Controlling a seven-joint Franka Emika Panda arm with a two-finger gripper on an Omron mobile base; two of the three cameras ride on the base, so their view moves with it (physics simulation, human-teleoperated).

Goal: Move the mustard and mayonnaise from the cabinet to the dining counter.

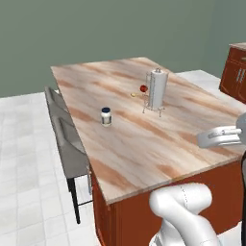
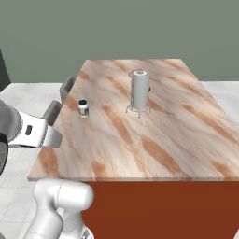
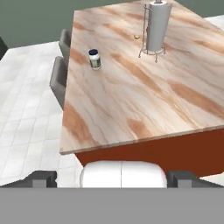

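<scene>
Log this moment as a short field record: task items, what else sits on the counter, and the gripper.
mayonnaise: upright on the dining counter, near its stool-side edge
mustard: not on the counter
paper-towel roll: upright in a wire holder, mid-counter
small fruits: a red one and a yellow one beside the holder
stools: grey, along the counter's side
gripper: open, holding nothing
</scene>
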